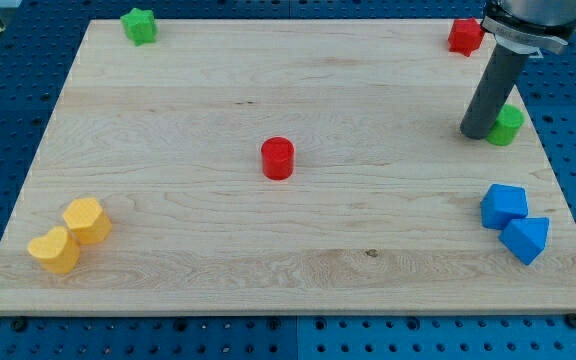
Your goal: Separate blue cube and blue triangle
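Note:
The blue cube (504,205) lies near the board's right edge, toward the view's bottom. The blue triangle (526,239) touches it on its lower right side. My tip (475,133) is the lower end of a dark rod at the view's upper right. It stands above the blue pair in the view, well apart from them, and right next to a green cylinder (507,125) on its right.
A red block (465,36) sits at the top right corner and a green star-like block (140,26) at the top left. A red cylinder (278,158) is at mid-board. Two yellow blocks (86,219) (54,250) touch at the bottom left.

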